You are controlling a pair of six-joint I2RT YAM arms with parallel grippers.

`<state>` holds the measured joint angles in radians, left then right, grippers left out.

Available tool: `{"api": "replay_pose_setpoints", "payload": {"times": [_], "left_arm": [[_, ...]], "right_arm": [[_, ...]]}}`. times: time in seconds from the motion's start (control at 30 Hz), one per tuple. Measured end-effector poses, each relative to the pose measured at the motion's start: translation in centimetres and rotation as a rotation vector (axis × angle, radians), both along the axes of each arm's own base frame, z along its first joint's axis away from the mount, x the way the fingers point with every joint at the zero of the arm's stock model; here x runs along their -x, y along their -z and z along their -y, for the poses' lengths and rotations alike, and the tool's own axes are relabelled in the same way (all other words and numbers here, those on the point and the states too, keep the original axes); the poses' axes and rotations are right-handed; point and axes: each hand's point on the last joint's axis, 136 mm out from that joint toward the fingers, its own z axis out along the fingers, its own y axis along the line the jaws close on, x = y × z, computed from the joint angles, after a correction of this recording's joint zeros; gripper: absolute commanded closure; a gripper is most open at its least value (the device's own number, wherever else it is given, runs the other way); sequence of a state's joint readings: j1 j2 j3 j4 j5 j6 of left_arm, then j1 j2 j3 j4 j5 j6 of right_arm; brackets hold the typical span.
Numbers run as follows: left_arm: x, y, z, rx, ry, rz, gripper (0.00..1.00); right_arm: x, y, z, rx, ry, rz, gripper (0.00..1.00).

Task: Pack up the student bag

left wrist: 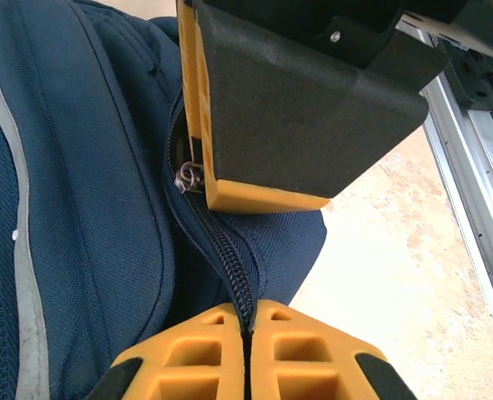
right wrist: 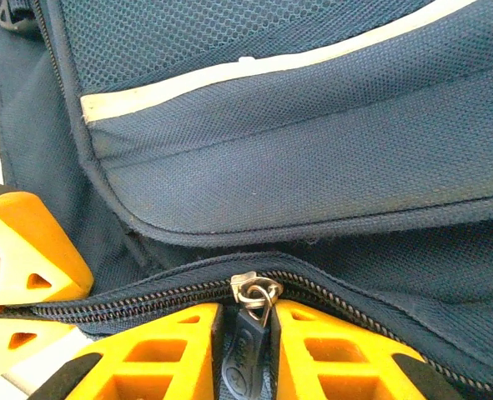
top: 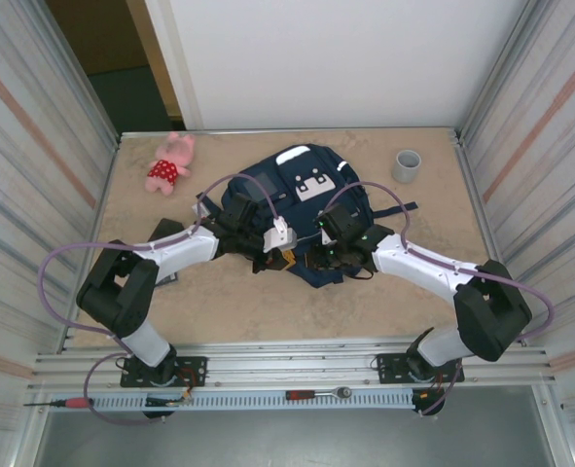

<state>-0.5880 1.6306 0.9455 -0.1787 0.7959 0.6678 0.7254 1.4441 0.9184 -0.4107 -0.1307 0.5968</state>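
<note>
Left wrist: the left gripper (left wrist: 248,337) is pinching the student bag (left wrist: 88,208) along its zipper (left wrist: 219,250), jaws closed. The right gripper (right wrist: 250,329) is closely flanking the zipper pull (right wrist: 248,358); grip unclear.

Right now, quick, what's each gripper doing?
Left gripper: closed, pinching the student bag along its zipper.
Right gripper: closed on the zipper pull.

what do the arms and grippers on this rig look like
Both arms look alike: the left arm and right arm have white links between bulky black joint housings, each with a looping purple cable. The left gripper and right gripper have black bodies and orange fingers with open, ribbed cut-outs.
</note>
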Motion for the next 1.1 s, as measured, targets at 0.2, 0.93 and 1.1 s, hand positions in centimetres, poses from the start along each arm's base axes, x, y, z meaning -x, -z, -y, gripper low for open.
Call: {"api": "replay_pose_setpoints", "payload": {"times": [0.2, 0.93, 1.1], "left_arm": [[0.0, 0.2, -0.1, -0.006, -0.003, -0.002, 1.0], [-0.2, 0.7, -0.9, -0.032, -0.033, 0.006, 1.0], [-0.2, 0.7, -0.9, -0.033, -0.033, 0.006, 1.0]], "right_arm": [[0.0, 0.1, 0.5, 0.012, 0.041, -0.01, 1.0], [0.3, 1.1, 4.7, 0.104, 0.099, -0.092, 0.83], [0.1, 2.0, 4.1, 0.128, 0.087, -0.092, 0.86]]}}
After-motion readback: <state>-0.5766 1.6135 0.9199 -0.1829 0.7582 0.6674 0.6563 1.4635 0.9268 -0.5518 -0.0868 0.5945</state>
